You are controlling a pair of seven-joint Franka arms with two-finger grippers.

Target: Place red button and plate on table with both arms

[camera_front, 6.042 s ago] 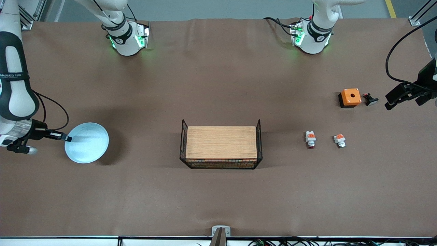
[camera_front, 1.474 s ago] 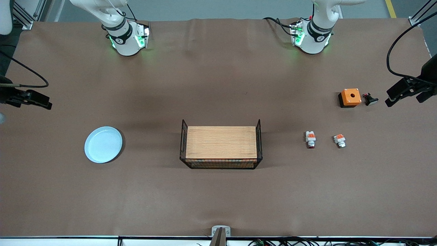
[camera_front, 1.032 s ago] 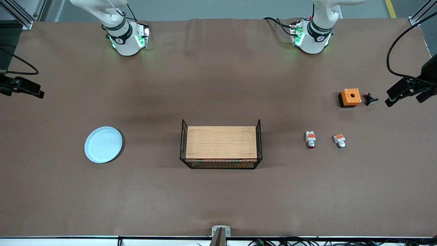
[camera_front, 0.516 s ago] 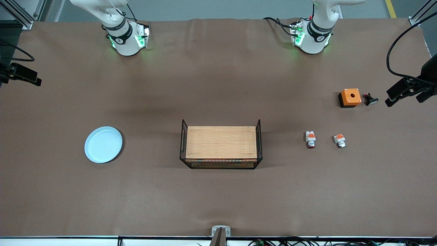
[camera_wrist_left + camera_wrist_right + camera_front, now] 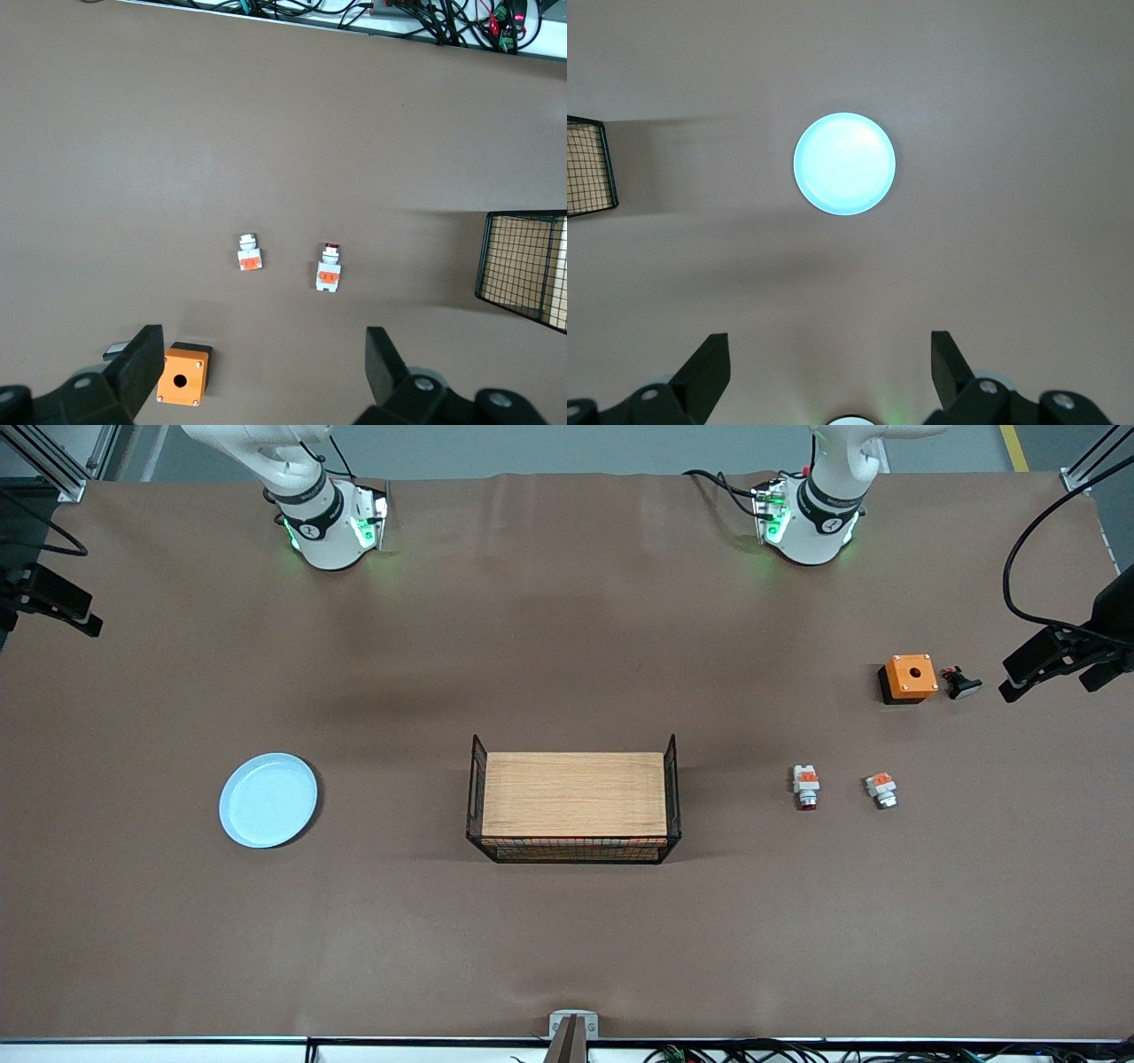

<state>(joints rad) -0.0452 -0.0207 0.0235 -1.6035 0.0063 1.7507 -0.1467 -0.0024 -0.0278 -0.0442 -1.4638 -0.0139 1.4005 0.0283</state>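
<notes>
Over the worktop's (image 5: pixel 567 646) edge at the right arm's end, the right pincer (image 5: pixel 826 367) hangs high with its fingers spread wide and nothing between them; below it the pale blue plate (image 5: pixel 844 164) lies flat on the brown cloth, well apart from the wire rack (image 5: pixel 574 800) with its wooden top at the middle. At the left arm's end, the left pincer (image 5: pixel 262 367) likewise hangs released and empty above the orange switch box (image 5: pixel 182 380), with the black button (image 5: pixel 961 683) just beside that box. Nearer the front camera sit two small orange-and-white switch blocks: the red button (image 5: pixel 329 267), on the rack's side, and beside it but apart the block with a pale grey tip (image 5: pixel 249 252). Both task things appear already set down on the cloth, so the job looks all but finished. The chief risk I would judge is confusion should either arm descend again: the two blocks look nearly alike, and the wrong one could be taken. A low sweep by the left arm could also knock the tiny button over. By count: one plate, one rack, one switch box, one black button, two switch blocks, two arms.
</notes>
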